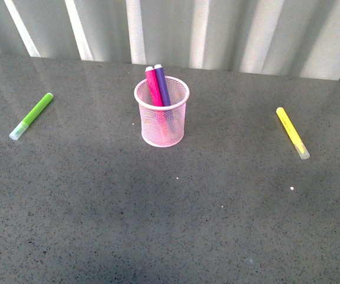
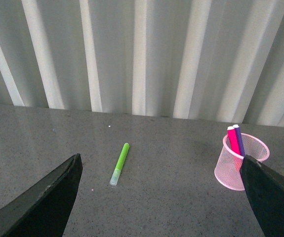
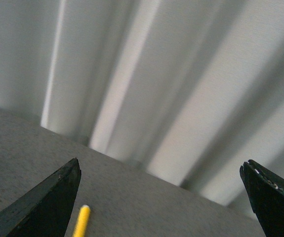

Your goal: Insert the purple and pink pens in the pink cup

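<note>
A grey speckled table (image 1: 170, 225) fills the front view, backed by a pale corrugated wall (image 1: 229, 29); no arm shows in this view. Near the middle of the table, toward the back, stands the pink cup (image 1: 162, 121), a round wire-mesh holder, upright; inside it stand the pink pen (image 1: 153, 86) and the purple pen (image 1: 162, 84), side by side and touching, both leaning toward the back rim, their upper ends rising above the rim, the pink one on the left of the purple one. Well apart to the left of the cup lies a lime-green marker (image 1: 32, 116), flat on the table, set diagonally with its clear cap toward the viewer; well apart to the right lies a yellow marker (image 1: 292, 132), also flat and diagonal, its clear cap nearer the viewer.

In the left wrist view the left end effector (image 2: 159, 197) hangs above the table with its two dark fingers (image 2: 48, 197) spread wide and nothing between them; the green marker and the cup with both pens show beyond it. In the right wrist view the right end effector (image 3: 159, 197) is likewise spread wide and holds nothing; one end of the yellow marker shows between its fingers, lying on the table below.
</note>
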Controlling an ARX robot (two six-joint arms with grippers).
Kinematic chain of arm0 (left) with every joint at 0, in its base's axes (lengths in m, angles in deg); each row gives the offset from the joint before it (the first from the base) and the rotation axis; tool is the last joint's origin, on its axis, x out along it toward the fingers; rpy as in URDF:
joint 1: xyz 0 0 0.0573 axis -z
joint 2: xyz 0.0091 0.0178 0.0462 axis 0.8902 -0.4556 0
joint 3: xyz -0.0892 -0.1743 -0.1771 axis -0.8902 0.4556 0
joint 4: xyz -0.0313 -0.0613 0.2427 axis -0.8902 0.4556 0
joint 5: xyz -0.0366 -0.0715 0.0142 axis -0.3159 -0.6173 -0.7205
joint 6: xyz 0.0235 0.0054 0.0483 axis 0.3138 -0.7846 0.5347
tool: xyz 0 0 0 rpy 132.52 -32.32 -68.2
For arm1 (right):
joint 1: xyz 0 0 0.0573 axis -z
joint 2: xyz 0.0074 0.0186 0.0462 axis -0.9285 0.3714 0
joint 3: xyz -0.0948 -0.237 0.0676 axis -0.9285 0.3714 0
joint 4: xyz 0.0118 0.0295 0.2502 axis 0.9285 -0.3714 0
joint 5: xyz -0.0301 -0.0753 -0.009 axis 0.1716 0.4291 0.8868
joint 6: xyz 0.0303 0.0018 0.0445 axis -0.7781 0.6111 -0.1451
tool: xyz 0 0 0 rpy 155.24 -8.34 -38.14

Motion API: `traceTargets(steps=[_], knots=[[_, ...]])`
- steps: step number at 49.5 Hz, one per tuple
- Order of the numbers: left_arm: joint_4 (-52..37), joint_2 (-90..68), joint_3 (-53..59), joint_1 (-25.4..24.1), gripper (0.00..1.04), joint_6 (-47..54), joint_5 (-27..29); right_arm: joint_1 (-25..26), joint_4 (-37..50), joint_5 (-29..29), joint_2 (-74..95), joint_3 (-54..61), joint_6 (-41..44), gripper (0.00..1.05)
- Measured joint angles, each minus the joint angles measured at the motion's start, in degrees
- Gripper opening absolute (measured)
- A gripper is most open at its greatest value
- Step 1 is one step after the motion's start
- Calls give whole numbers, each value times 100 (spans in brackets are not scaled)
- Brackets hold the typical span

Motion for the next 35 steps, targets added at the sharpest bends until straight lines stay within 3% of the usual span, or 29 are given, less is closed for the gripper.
traceTargets(steps=[10,13,18,31,35], knots=[[0,0,0,0,98,0,0,855,-358,-369,-1084,608,-319,98],[0,0,0,0,98,0,0,1097,-914,-592,-1582,743,-1034,86],[0,0,-2,0,98,0,0,1141,-859,-599,-1998,1405,-1808,63],[2,0,0,0,98,0,0,660,-1923,-116,-3598,1912,-2083,4],[2,0,0,0,98,0,0,549,-2308,-11,-4085,2006,-2103,3]])
